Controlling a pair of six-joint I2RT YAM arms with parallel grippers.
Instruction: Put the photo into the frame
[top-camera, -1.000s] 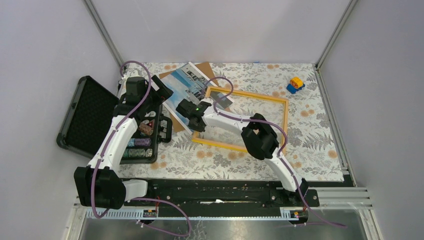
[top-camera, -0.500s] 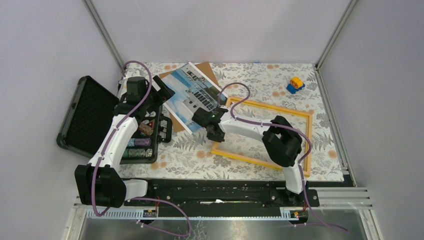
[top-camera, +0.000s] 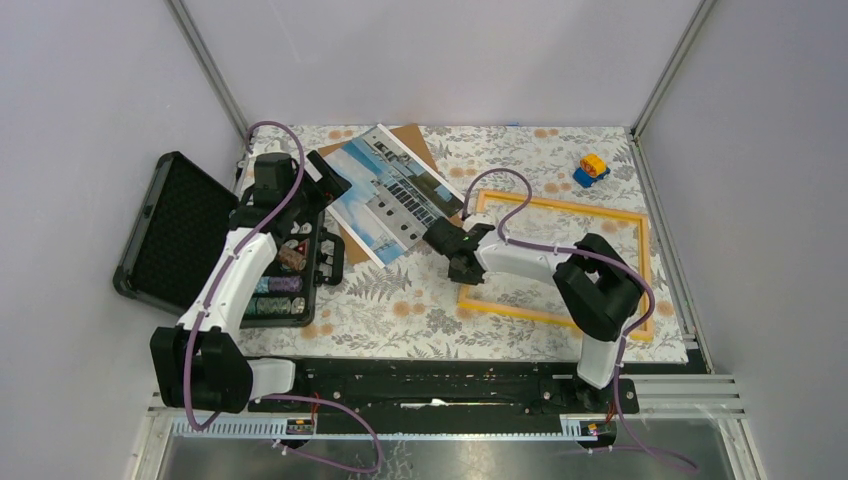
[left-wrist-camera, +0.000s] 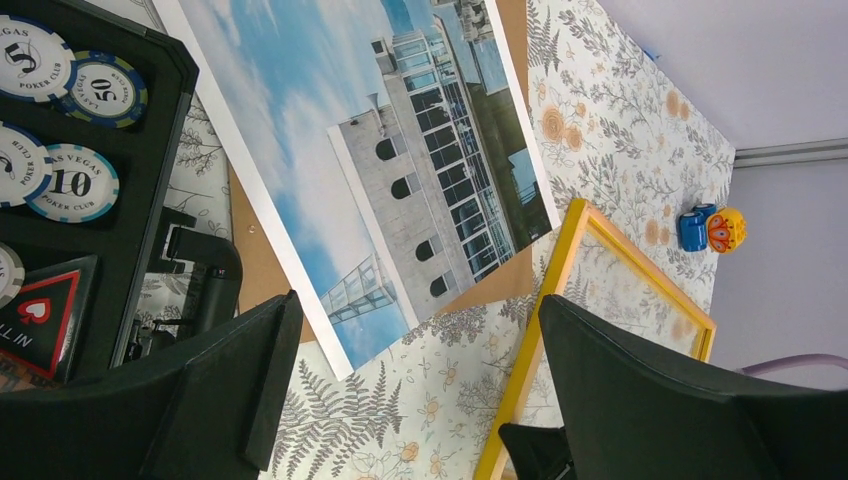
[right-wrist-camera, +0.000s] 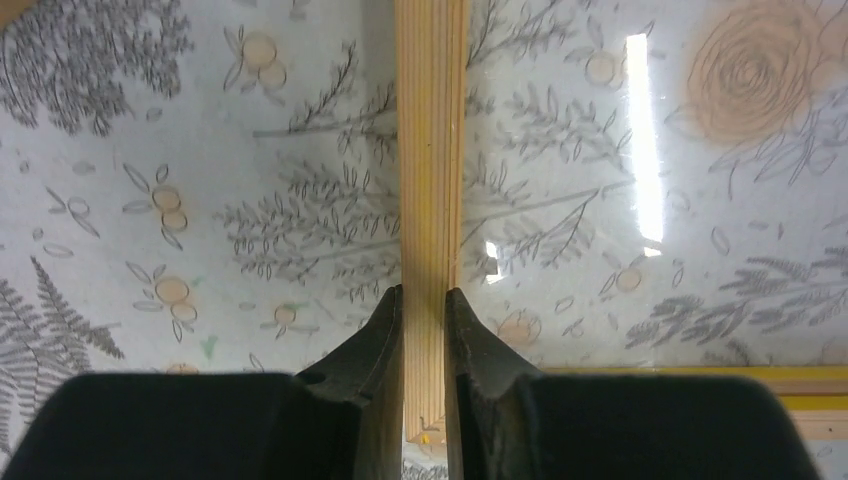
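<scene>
The right gripper (right-wrist-camera: 424, 298) is clamped on the left rail of the frame (top-camera: 562, 206), a thin yellow-orange wooden rectangle with a glossy clear pane. The photo (top-camera: 393, 194), a flat paper print, lies just left of the frame on a brown board (top-camera: 417, 139). The left gripper (left-wrist-camera: 415, 325), further left of the frame, stands wide apart.

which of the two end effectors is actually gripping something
The right end effector: its fingers pinch a side rail of the yellow frame. The left end effector is wide open near the photo, with nothing between its fingers.
</scene>
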